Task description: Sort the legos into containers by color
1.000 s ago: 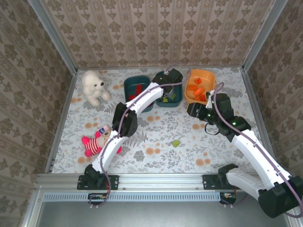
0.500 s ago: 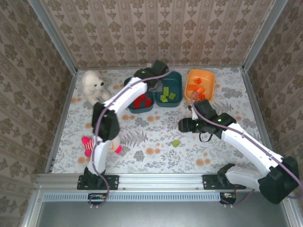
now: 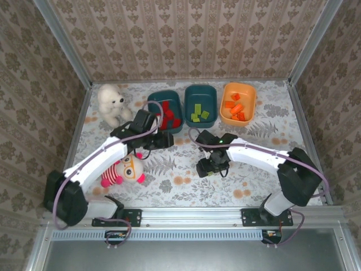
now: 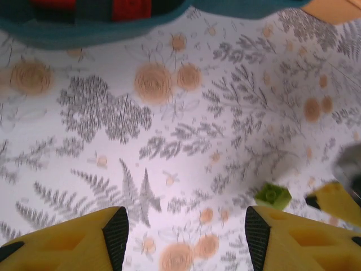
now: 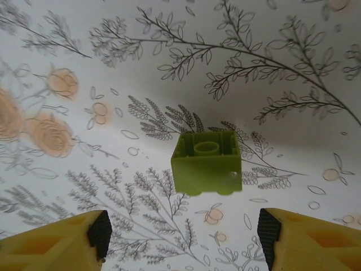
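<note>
Yellow-fingered right tool [image 5: 180, 231], fingers apart and empty, hovers over one light green lego [image 5: 206, 162] lying mid-frame on the floral bench [image 3: 254, 183]. Left tool [image 4: 183, 228] is likewise apart and empty. Across the upper frame, red legos [image 3: 169, 116] lie in the left teal tub [image 3: 163, 93], green legos [image 3: 198, 114] in the middle teal tub [image 3: 200, 87], and orange legos [image 3: 237, 110] in the orange tub [image 3: 240, 85]. By the look of it, only this one brick remains.

Two teal tubs [image 3: 163, 94], one orange tub [image 3: 240, 86], two plush toys [image 3: 110, 101], one loose brick [image 5: 206, 162].

I find no lettering, label, brand, number or sign that I can read on anything in my sight
</note>
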`<state>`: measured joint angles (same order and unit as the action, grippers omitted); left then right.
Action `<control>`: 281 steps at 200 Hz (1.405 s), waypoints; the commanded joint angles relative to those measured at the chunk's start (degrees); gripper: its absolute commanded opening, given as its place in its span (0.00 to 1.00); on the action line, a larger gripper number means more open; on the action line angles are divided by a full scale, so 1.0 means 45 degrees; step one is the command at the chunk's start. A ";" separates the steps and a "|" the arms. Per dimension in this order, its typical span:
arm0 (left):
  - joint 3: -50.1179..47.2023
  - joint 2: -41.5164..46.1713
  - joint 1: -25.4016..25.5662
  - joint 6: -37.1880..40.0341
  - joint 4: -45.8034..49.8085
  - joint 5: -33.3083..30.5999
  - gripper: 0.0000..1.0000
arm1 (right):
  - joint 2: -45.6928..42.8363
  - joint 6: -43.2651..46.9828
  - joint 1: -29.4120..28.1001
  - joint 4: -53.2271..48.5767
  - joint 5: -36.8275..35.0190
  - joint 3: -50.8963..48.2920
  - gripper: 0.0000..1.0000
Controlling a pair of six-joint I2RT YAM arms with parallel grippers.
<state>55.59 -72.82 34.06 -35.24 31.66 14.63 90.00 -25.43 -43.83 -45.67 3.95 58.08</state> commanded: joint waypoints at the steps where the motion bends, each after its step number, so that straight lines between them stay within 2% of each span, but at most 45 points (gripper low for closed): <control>1: -0.0542 0.1390 -0.0108 -0.0314 0.0070 0.0636 0.60 | 0.0749 0.0006 -0.0027 -0.0540 -0.0721 0.0343 0.72; 47: -0.1190 0.2435 -0.0111 -0.0915 0.0090 0.0523 0.59 | 0.1851 0.0119 -0.0026 -0.0148 -0.1073 0.0651 0.67; 108: -0.1421 0.2910 -0.0050 -0.1242 0.0303 0.0283 0.58 | 0.2949 0.0284 -0.0017 0.0036 -0.1248 0.1347 0.40; 134: -0.1434 0.2968 0.0008 -0.1342 0.0326 0.0208 0.58 | 0.2624 0.0193 -0.0014 -0.0081 -0.1330 0.1409 0.29; 160: -0.1327 0.2912 0.0038 -0.1499 0.0311 -0.0001 0.58 | 0.1772 0.0083 0.0059 -0.0637 -0.1736 0.1992 0.29; 179: -0.0937 0.2504 -0.0164 -0.1781 0.0156 -0.0175 0.58 | 0.1388 0.0286 0.0531 -0.1146 -0.2129 0.3436 0.29; 201: -0.0049 0.1573 -0.0655 -0.1992 -0.0558 0.0082 0.58 | 0.2035 0.0652 0.1607 -0.1602 -0.2300 0.5888 0.29; 242: 0.2326 -0.1044 -0.1681 -0.1935 -0.1518 0.0408 0.58 | 0.5390 0.0294 0.3445 -0.2343 -0.3262 1.1396 0.31; 265: 0.2983 -0.2001 -0.2653 -0.2514 -0.2683 0.0807 0.58 | 0.7271 -0.0170 0.4111 -0.1983 -0.3891 1.3591 0.31; 281: 0.3686 -0.2669 -0.3038 -0.2378 -0.2652 0.1141 0.58 | 0.8663 -0.0637 0.4535 -0.1846 -0.4110 1.5092 0.30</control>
<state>67.83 -81.62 22.94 -44.49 23.00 16.86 120.51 -24.88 -25.32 -51.42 -10.22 118.76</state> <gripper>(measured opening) 0.584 0.331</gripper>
